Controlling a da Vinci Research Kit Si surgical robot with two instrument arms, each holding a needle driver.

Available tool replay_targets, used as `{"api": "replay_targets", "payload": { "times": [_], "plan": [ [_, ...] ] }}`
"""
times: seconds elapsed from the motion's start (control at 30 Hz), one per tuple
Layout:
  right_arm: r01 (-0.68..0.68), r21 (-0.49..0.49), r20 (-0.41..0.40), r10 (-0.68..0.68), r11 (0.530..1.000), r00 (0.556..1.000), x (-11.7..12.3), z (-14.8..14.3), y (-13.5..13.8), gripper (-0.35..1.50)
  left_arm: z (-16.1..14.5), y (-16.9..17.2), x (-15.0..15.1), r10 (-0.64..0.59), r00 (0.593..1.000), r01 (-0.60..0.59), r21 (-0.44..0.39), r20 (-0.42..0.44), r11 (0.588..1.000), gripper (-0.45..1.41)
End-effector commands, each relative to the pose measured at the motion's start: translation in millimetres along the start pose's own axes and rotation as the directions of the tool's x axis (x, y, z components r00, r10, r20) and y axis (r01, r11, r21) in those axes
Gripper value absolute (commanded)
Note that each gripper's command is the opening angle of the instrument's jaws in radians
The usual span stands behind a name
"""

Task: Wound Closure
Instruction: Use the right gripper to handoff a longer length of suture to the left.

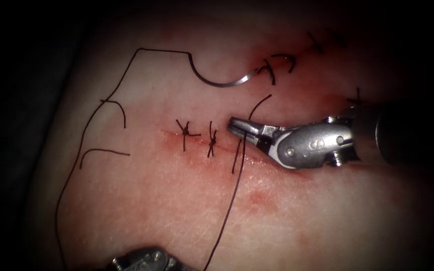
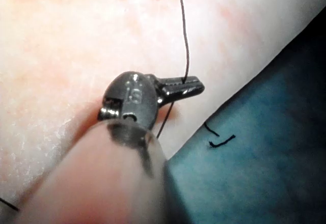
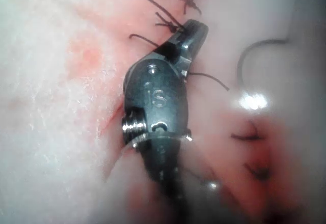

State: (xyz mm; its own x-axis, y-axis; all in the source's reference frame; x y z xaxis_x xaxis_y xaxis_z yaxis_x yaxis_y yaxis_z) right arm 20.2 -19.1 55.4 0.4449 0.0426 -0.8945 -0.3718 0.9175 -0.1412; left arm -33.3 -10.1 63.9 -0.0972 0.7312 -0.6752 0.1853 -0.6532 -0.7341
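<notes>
Gripping thread (image 1: 238, 150): both claws; needle (image 1: 217, 80) free.

Silver "S"-stamped claw (image 1: 239, 128), dark shaft (image 1: 408, 135)

The endoscope view was lit centrally on the tissue (image 1: 177, 200), darkening all around it. Glare marked the needle (image 1: 222, 83) above the cut. In the left wrist view, the shaft (image 2: 91, 178) nearest the camera was blurred.
</notes>
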Motion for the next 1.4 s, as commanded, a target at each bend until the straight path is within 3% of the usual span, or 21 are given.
{"api": "replay_targets", "payload": {
  "times": [0.03,0.13,0.4,0.43,0.47,0.5,0.53,0.6,0.67,0.9,1.07,1.2,1.27,1.33,1.4],
  "plan": [
    [0.000,0.003,-0.005,0.000,1.000,1.000,-0.1,0.4,-0.9,-0.35,-0.4,-0.5,0.0,0.021,1.000,-0.021,0.045,-0.005,0.999,-0.45],
    [0.004,0.006,-0.011,-0.004,1.000,1.000,0.2,-0.2,-1.5,-0.35,-2.8,-1.2,1.8,0.077,0.997,-0.076,0.121,-0.009,0.990,-0.45],
    [-0.041,0.020,-0.020,0.042,0.999,0.999,0.1,-2.1,-2.7,-0.35,-8.3,-1.2,5.7,0.151,0.988,-0.140,0.201,-0.043,0.970,-0.45],
    [-0.057,0.023,-0.022,0.058,0.998,0.998,0.2,-2.3,-2.8,-0.08,-8.7,-1.2,5.9,0.159,0.986,-0.147,0.208,-0.043,0.967,-0.45],
    [-0.062,0.025,-0.024,0.062,0.998,0.998,0.2,-2.5,-3.0,0.37,-9.2,-1.2,6.3,0.171,0.984,-0.159,0.216,-0.040,0.963,-0.45],
    [-0.089,0.027,-0.033,0.089,0.996,0.995,0.5,-2.9,-3.5,1.10,-9.7,-1.2,6.7,0.188,0.982,-0.174,0.228,-0.037,0.958,-0.45],
    [-0.089,0.027,-0.033,0.089,0.996,0.995,0.5,-2.9,-3.5,1.10,-9.7,-1.2,6.7,0.188,0.982,-0.174,0.228,-0.037,0.958,-0.45],
    [-0.129,0.031,-0.040,0.130,0.991,0.991,0.8,-3.2,-3.8,1.36,-10.1,-1.3,7.3,0.214,0.976,-0.200,0.243,-0.033,0.949,-0.45],
    [-0.140,0.039,-0.061,0.142,0.989,0.988,1.2,-3.7,-4.2,1.48,-10.5,-1.6,8.0,0.235,0.971,-0.219,0.260,-0.033,0.941,-0.45],
    [-0.202,0.068,-0.085,0.207,0.977,0.975,2.8,-6.8,-4.2,1.38,-11.7,-2.2,9.4,0.339,0.940,-0.326,0.335,0.018,0.884,-0.45],
    [-0.240,0.087,-0.081,0.247,0.967,0.966,4.2,-8.2,-1.4,1.16,-12.1,-2.0,9.7,0.383,0.921,-0.378,0.375,0.062,0.847,-0.45],
    [-0.264,0.119,-0.099,0.276,0.957,0.956,5.7,-8.3,1.0,1.25,-12.3,-1.9,9.9,0.421,0.902,-0.423,0.377,0.092,0.824,-0.45],
    [-0.280,0.120,-0.095,0.291,0.953,0.952,6.4,-8.1,2.4,1.20,-12.3,-1.9,10.0,0.429,0.898,-0.433,0.378,0.099,0.818,-0.45],
    [-0.293,0.122,-0.089,0.305,0.948,0.948,6.8,-7.7,3.7,0.91,-12.2,-1.9,10.0,0.438,0.893,-0.444,0.378,0.105,0.813,-0.45],
    [-0.308,0.127,-0.080,0.319,0.943,0.944,6.9,-7.1,5.2,0.34,-12.0,-1.8,10.1,0.446,0.889,-0.449,0.375,0.101,0.811,-0.45]
  ]
}}
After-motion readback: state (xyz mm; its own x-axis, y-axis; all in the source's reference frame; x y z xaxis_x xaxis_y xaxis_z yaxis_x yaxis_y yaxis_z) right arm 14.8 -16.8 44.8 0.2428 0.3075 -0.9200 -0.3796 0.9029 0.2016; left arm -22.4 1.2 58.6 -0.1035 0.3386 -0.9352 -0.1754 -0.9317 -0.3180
